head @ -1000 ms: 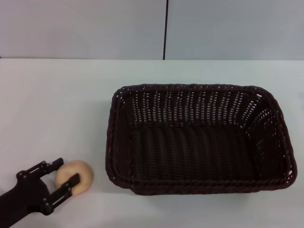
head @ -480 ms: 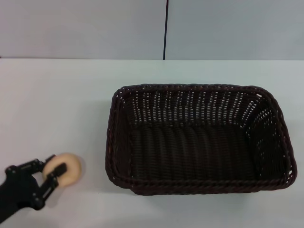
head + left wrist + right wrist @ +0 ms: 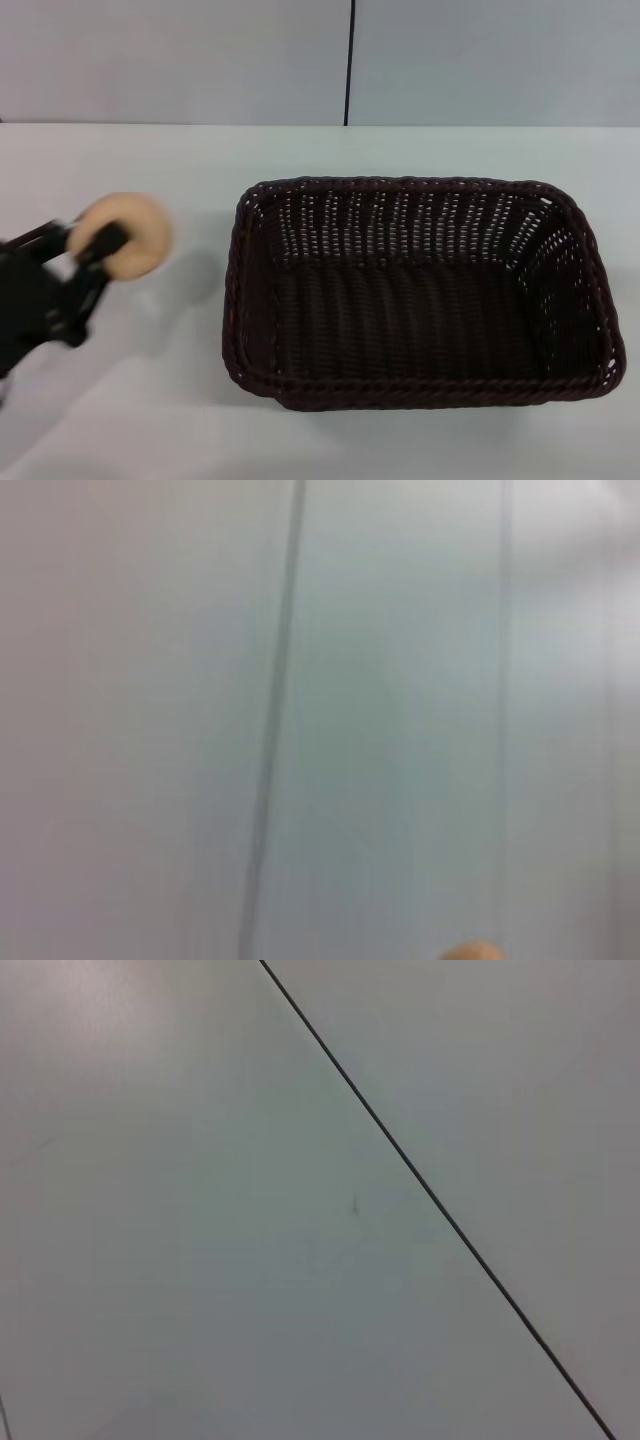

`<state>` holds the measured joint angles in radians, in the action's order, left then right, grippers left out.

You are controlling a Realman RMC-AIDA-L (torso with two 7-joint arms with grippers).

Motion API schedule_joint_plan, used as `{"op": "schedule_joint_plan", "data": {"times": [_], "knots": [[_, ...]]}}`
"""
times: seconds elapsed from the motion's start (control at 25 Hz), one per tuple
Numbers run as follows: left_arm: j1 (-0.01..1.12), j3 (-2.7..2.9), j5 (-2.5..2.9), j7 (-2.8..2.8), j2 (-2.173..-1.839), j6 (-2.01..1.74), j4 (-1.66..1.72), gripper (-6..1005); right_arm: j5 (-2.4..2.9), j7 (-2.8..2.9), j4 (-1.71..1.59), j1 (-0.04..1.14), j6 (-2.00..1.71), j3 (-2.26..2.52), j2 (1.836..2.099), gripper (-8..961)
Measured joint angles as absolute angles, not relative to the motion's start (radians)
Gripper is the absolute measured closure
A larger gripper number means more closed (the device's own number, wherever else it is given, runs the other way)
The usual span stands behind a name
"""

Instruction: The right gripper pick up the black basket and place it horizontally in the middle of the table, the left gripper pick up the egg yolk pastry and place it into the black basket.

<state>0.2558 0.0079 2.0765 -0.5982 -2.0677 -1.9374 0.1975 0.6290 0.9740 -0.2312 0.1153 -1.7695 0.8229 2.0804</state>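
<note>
The black basket (image 3: 415, 290) lies lengthwise on the white table (image 3: 150, 170), right of the middle, and it is empty. My left gripper (image 3: 92, 238) is at the far left, shut on the egg yolk pastry (image 3: 125, 233), a pale tan ball held well above the table, left of the basket's rim. A sliver of the pastry (image 3: 470, 950) shows at the edge of the left wrist view. My right gripper is out of view.
A grey wall with a dark vertical seam (image 3: 349, 60) stands behind the table. The right wrist view shows only a pale surface with a dark line (image 3: 430, 1195). White tabletop lies bare to the left of and in front of the basket.
My left gripper closed on the pastry at the front left, then lifted it up off the table. The basket has not moved.
</note>
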Motion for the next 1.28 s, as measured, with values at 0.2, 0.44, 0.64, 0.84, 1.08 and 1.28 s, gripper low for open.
{"op": "schedule_joint_plan", "data": {"times": [0.2,0.44,0.64,0.84,1.08,1.28], "knots": [[0.367,0.098,2.08,-0.5,-2.069,-1.824,0.018,832,0.625,0.954,-0.193,0.117,-1.8,0.822,2.081,161],[0.452,0.132,2.08,-0.482,-2.072,-1.671,-0.117,822,0.624,0.944,-0.165,0.118,-1.802,0.821,2.08,162],[0.431,0.128,2.074,-0.479,-2.065,-1.636,-0.105,656,0.625,0.866,-0.144,0.129,-1.816,0.822,2.081,162],[0.354,0.018,2.071,-0.479,-2.063,-1.65,-0.077,547,0.612,0.803,-0.105,0.149,-1.841,0.793,2.082,162],[0.23,-0.252,2.07,-0.476,-2.064,-1.65,-0.052,361,0.609,0.719,-0.072,0.185,-1.845,0.759,2.083,162],[0.192,-0.356,2.07,-0.47,-2.063,-1.651,-0.048,211,0.611,0.683,-0.053,0.205,-1.845,0.758,2.083,162]]}}
